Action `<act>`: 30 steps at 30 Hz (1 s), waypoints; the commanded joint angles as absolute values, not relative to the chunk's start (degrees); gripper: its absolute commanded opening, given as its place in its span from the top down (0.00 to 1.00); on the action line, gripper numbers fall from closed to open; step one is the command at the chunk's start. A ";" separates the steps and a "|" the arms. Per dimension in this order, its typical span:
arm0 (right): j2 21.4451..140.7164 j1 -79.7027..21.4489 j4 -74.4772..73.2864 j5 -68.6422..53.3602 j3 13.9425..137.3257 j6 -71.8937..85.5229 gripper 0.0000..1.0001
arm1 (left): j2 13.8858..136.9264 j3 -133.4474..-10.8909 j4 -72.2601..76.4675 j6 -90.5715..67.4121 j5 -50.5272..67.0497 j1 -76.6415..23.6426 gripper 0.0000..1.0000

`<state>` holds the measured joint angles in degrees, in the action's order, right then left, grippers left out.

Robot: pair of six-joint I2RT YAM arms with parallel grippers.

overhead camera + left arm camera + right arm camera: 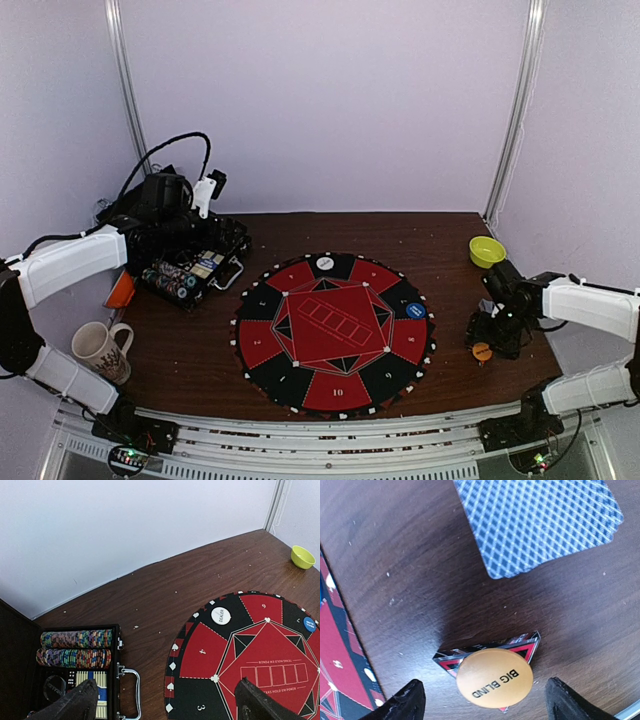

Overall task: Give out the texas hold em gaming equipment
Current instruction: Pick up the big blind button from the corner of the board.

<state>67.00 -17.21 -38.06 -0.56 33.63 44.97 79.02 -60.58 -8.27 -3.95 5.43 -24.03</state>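
Note:
The round red and black poker mat [335, 332] lies mid-table, with a white DEALER button [220, 615] on its far edge and a blue button [416, 310] on its right edge. An orange BIG BLIND button [495, 678] rests on a small black-red triangular piece [527, 647], right of the mat. My right gripper [485, 700] is open, low over this button, one finger on each side. A grey-blue card deck [540, 522] lies just beyond. My left gripper [165, 702] is open and empty, above the handle side of the black case [117, 680], which holds rows of chips [75, 639].
A yellow bowl [487, 251] sits at the back right. A white mug [100, 350] stands at the front left. An orange object [120, 290] lies left of the case. Walls close the table at the back and on both sides.

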 commanded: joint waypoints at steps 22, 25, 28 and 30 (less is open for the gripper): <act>72.95 -18.02 -36.68 0.58 33.90 41.99 0.42 | 78.14 -62.67 -7.71 -2.86 7.03 -23.80 0.02; 72.57 -17.96 -37.19 0.75 33.92 42.04 0.48 | 78.13 -62.75 -7.73 -2.83 7.06 -23.80 0.02; 72.07 -18.02 -37.87 0.70 33.82 42.12 0.53 | 78.24 -62.75 -7.65 -2.93 7.17 -23.82 0.02; 71.54 -18.02 -38.28 0.54 33.96 42.15 0.55 | 78.22 -62.76 -7.66 -2.90 7.18 -23.82 0.02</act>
<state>72.66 -17.67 -36.01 -0.45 34.20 41.91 79.02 -60.66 -8.32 -3.51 6.37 -24.03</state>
